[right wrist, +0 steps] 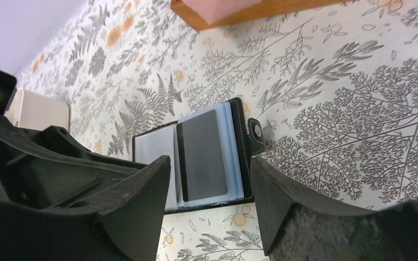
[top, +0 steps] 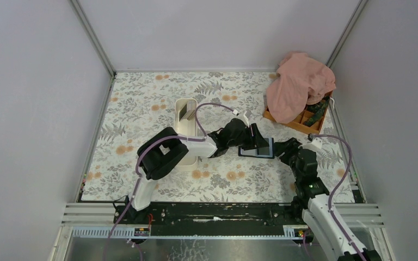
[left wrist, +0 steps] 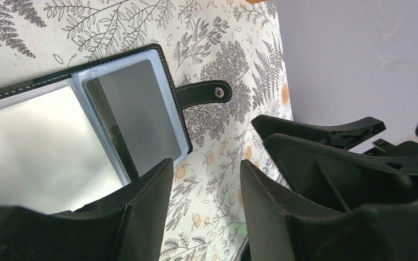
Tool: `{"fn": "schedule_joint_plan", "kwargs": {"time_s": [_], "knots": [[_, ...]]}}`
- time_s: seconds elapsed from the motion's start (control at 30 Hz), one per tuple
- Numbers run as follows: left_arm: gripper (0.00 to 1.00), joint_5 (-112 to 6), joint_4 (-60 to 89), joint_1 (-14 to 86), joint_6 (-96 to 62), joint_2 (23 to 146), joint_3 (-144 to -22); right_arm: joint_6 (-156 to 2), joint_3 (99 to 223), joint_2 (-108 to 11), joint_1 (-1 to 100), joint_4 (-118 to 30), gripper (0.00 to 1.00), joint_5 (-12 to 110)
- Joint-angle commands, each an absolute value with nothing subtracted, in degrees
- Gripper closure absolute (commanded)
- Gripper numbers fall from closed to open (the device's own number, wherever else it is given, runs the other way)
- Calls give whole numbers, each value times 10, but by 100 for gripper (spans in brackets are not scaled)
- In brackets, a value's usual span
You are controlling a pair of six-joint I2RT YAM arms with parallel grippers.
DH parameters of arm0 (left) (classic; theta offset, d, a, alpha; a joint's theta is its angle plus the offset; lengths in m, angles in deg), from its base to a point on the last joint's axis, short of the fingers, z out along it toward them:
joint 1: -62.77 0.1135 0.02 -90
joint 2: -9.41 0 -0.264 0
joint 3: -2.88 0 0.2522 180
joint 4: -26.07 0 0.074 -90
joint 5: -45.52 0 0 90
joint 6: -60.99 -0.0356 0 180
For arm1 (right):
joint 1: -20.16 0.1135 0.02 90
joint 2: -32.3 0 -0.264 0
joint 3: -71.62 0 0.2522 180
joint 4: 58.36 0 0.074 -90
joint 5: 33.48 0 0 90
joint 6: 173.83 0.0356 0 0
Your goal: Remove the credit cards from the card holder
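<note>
Across floral counter (top: 141, 98), open card holder (top: 256, 148) mid-right, card (right wrist: 201, 157) showing in sleeve. Left hand (left wrist: 207, 168), right hand (right wrist: 209, 163) apart, empty, crowding it. Could collide, or drag holder along with card

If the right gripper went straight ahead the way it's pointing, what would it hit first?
Probably the open card holder, at the dark card in its sleeve; the right gripper frames it, jaws open, though depth is unclear.
</note>
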State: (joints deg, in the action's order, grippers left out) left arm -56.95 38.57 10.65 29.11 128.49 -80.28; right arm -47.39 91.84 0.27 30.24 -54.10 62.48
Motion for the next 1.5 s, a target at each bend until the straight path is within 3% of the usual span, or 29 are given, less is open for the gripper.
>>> {"fn": "schedule_joint_plan", "kwargs": {"time_s": [0.0,0.1,0.13,0.27,0.37,0.9,1.47], "knots": [[45,-563,381,104,270,1276,-803,-471,906,41,300,-534,36,669],[44,-557,389,114,264,1261,-774,-476,906,5,300,-556,36,651],[43,-561,405,119,270,1260,-761,-476,911,-20,300,-564,41,645],[44,-572,449,132,289,1265,-727,-471,938,-143,300,-591,86,610],[47,-569,452,132,292,1276,-726,-470,948,-196,300,-609,97,593],[47,-565,418,141,279,1304,-787,-489,938,-153,301,-634,98,589],[45,-549,368,150,258,1336,-814,-495,970,-284,301,-688,98,544]]}}
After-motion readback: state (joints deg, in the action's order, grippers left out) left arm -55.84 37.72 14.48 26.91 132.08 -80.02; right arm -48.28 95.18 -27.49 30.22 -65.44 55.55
